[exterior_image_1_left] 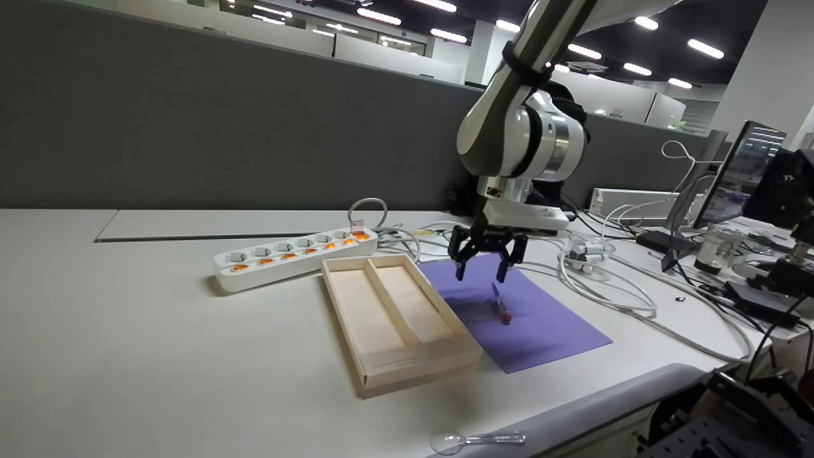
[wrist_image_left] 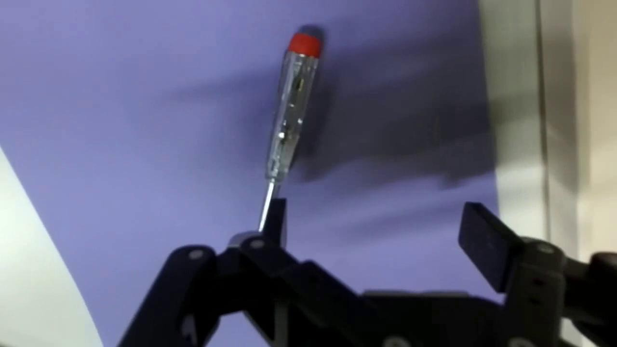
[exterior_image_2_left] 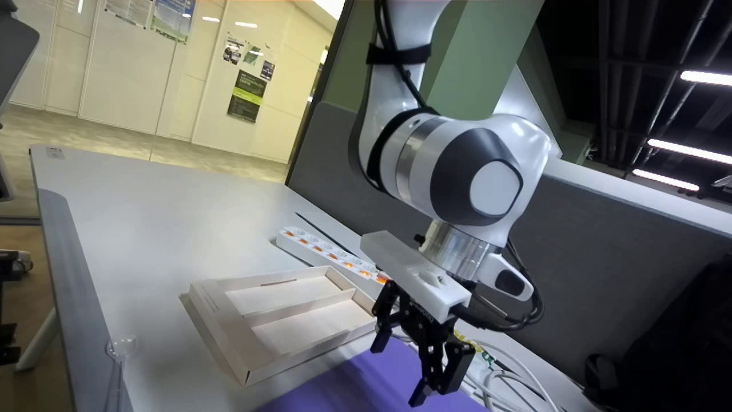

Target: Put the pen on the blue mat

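Note:
The pen (exterior_image_1_left: 502,306) is a slender stick with a clear body, a thin metal tip and a red end. It lies flat on the blue mat (exterior_image_1_left: 553,334), and it also shows in the wrist view (wrist_image_left: 291,111). The blue-violet mat also shows in an exterior view (exterior_image_2_left: 343,389), where the pen is not in view. My gripper (exterior_image_1_left: 481,276) is open and empty above the mat, near the pen's thin tip. In the wrist view the gripper (wrist_image_left: 373,219) has its left finger overlapping the pen's metal tip; the pen is not between the fingers.
A pale wooden tray (exterior_image_1_left: 416,359) with a divider stands beside the mat. A white power strip (exterior_image_1_left: 296,257) lies behind the tray. White cables (exterior_image_1_left: 626,308) run along the mat's far side. A clear spoon (exterior_image_1_left: 477,439) lies at the table's front edge. A monitor (exterior_image_1_left: 741,172) stands farther off.

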You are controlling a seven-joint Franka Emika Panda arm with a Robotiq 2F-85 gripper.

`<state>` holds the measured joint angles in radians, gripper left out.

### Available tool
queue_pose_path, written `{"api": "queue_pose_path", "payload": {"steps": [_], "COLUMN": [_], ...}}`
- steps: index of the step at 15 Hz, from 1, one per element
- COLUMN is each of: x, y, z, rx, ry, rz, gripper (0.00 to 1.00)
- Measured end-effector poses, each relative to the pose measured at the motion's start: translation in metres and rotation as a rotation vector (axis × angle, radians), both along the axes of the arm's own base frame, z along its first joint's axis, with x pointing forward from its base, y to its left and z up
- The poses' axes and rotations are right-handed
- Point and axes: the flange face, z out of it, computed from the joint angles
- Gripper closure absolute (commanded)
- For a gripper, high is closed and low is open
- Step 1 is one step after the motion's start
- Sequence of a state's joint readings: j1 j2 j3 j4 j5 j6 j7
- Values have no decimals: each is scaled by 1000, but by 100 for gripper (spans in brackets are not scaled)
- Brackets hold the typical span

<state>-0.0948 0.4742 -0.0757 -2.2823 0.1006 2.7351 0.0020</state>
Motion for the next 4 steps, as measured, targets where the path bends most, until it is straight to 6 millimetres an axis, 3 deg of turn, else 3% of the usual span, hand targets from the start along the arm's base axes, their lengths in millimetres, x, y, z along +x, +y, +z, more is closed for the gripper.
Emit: {"api": "queue_pose_path", "payload": {"steps": [4], "x": [-2], "y": [41], "z": [35], "rx": [-32], "ry": [-18], "rz": [138], "gripper": [0]}}
